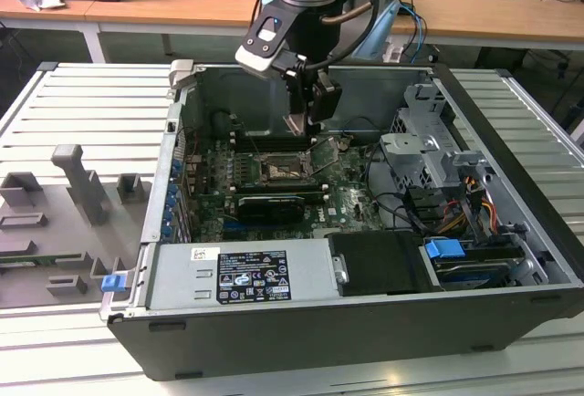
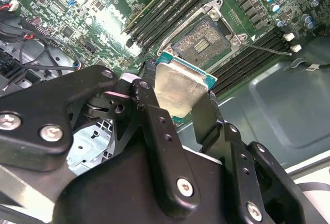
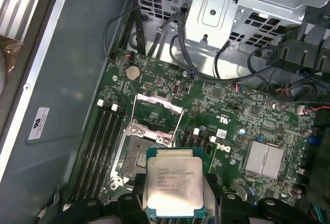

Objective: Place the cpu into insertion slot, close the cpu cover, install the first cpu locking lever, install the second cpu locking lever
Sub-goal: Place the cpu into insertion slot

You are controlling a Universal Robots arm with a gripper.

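Cpu (image 3: 172, 180) sits pinched by two opposite edges in the gripper (image 3: 174, 206), jaws clamped on it, silvery face up and level over the green motherboard (image 3: 227, 110), just beside the insertion slot (image 3: 135, 157) and not yet seated. I judge the edge grip keeps its contact side untouched. The cpu cover (image 3: 157, 102) stands swung open, leaving the socket exposed. There is small dark print on the chip's face and a white label (image 1: 242, 273) on the computer case (image 1: 383, 332), and I leave both unread.
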